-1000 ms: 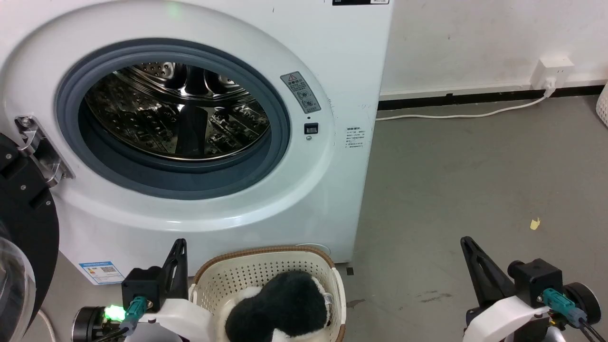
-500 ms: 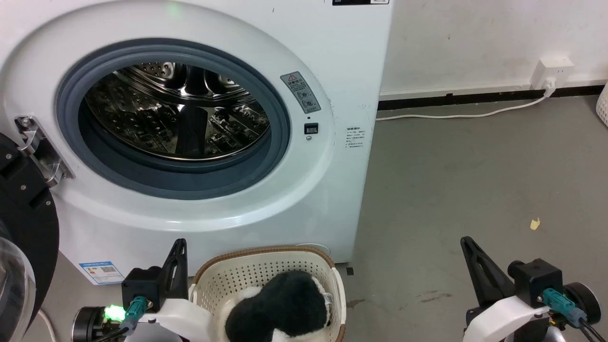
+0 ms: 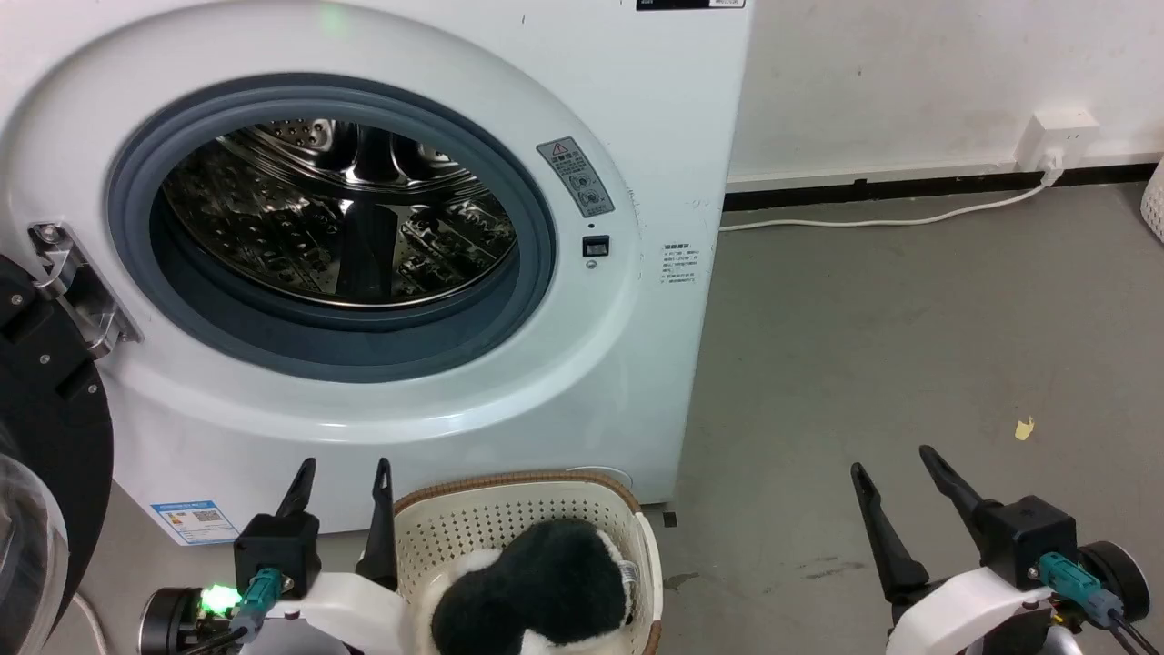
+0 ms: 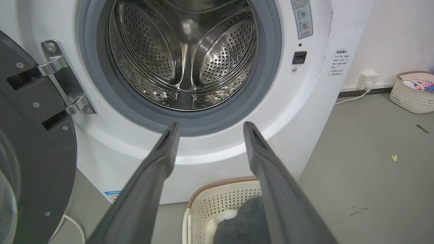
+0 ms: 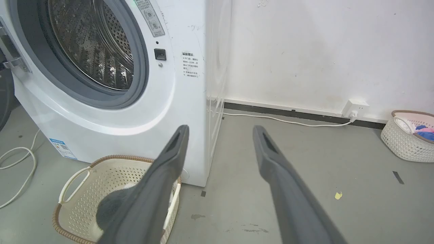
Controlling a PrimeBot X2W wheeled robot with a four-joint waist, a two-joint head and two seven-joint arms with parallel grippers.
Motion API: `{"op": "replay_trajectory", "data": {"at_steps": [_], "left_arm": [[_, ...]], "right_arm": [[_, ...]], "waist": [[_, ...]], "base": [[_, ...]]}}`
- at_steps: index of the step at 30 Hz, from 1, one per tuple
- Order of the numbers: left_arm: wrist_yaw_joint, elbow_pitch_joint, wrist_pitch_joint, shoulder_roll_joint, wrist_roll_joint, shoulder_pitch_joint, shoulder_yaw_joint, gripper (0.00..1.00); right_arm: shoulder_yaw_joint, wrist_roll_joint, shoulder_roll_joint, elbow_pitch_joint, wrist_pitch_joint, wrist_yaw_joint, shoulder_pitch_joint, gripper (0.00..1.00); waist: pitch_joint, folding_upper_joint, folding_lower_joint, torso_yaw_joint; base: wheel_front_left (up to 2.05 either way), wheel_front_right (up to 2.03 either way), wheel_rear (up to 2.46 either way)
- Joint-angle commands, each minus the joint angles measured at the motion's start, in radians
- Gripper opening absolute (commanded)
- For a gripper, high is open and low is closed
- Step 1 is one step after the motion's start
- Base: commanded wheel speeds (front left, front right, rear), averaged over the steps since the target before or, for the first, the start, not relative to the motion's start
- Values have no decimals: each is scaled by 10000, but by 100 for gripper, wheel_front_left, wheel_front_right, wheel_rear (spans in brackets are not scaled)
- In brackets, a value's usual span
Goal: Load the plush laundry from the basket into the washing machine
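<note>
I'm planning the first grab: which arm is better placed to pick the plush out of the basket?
Left, probably. The left gripper is open right beside the basket holding the plush laundry; the right gripper, also open, hangs over the floor farther off.

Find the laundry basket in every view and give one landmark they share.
Head view: basket at the bottom centre.
Left wrist view: basket at the bottom centre.
Right wrist view: basket at the lower left.
Shared landmark: the grey door ring, above the basket in each view.
</note>
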Motion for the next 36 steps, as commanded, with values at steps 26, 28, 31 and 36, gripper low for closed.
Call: {"op": "replay_trajectory", "data": {"at_steps": [26, 28, 31, 36], "left_arm": [[333, 1098, -338, 0, -998, -596, -864, 100], [360, 1299, -275, 0, -1101, -744, -956, 100], [398, 1616, -138, 0, -1276, -989, -1102, 100], [450, 2211, 223, 0, -1585, -1451, -1378, 100]], "right_arm": [[-130, 898, 3, 280, -491, -2, 67, 100], [-157, 970, 3, 289, -520, -2, 55, 100], [-206, 1077, 4, 301, -565, -2, 32, 100], [-274, 1259, 4, 322, -646, -3, -24, 100]], "waist": [[312, 0, 0, -82], [391, 0, 0, -103], [531, 0, 0, -140], [796, 0, 0, -215]], "base": [[0, 0, 0], [0, 0, 0], [0, 0, 0], [0, 0, 0]]}}
